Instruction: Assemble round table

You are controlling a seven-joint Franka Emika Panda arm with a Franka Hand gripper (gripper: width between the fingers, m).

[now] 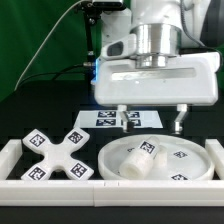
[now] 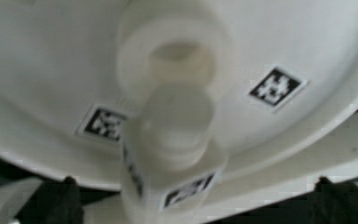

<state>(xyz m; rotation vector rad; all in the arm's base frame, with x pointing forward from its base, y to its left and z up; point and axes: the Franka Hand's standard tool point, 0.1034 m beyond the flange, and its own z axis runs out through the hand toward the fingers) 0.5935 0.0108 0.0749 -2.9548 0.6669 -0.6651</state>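
The large round disc [image 1: 175, 158] [image 2: 51, 80] lies flat at the exterior view's right. The short cylindrical leg [image 1: 140, 162] [image 2: 167, 140] rests on the disc near its middle, tags on its side; it lies tipped over. My gripper [image 1: 151, 118] [image 2: 194, 198] hangs just above them, open, its dark fingers [image 2: 60, 197] wide apart on either side of the leg and clear of it. The X-shaped cross base [image 1: 58, 155] lies flat at the exterior view's left.
The marker board [image 1: 110, 120] lies behind the disc, partly under my gripper. A low white rail [image 1: 60, 188] runs along the front and up both sides [image 1: 9, 150], boxing in the parts. Cables hang behind the arm.
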